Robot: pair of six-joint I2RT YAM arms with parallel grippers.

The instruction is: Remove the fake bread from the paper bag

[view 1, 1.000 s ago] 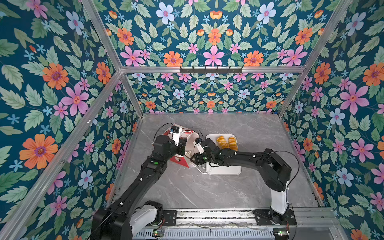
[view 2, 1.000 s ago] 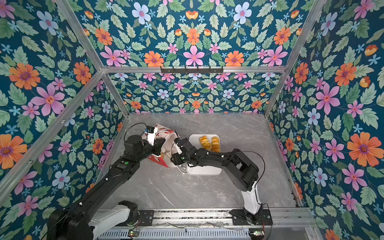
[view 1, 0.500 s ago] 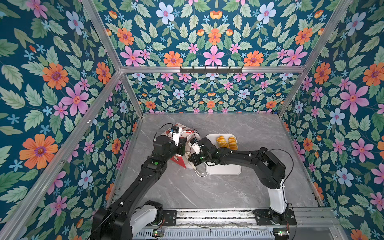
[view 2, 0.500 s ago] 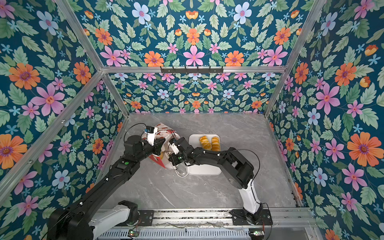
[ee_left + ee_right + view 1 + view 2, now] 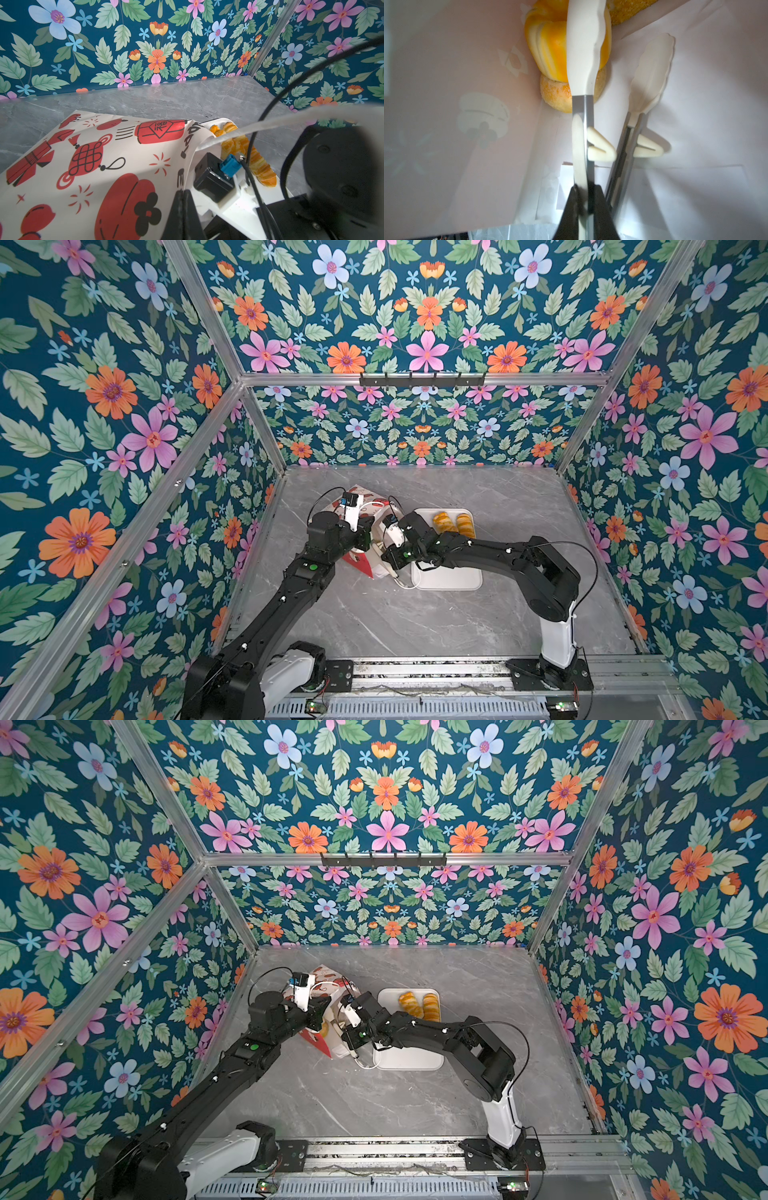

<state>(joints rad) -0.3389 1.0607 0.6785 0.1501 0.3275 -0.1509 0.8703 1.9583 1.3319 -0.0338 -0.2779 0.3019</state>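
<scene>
Pushing deeper into the bag (image 5: 104, 155) than a second ago, right pincer (image 5: 586, 199) now clamps tight on the tongs (image 5: 583, 41). One blade lies over the ring (image 5: 548, 47) inside the bag, so the next pick looks begun, grip unconfirmed. Left pincer (image 5: 181, 207) stays clamped on the bag's rim.

The grey marble tabletop (image 5: 415, 622) carries the paper bag (image 5: 360, 563) left of centre, a white tray (image 5: 451, 578) just right of it.

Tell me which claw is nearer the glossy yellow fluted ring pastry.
Right. The right claw, at the mouth of the red-printed paper bag, holds white-tipped metal tongs over the glossy fluted ring; the left claw pinches the bag's rim outside.
</scene>
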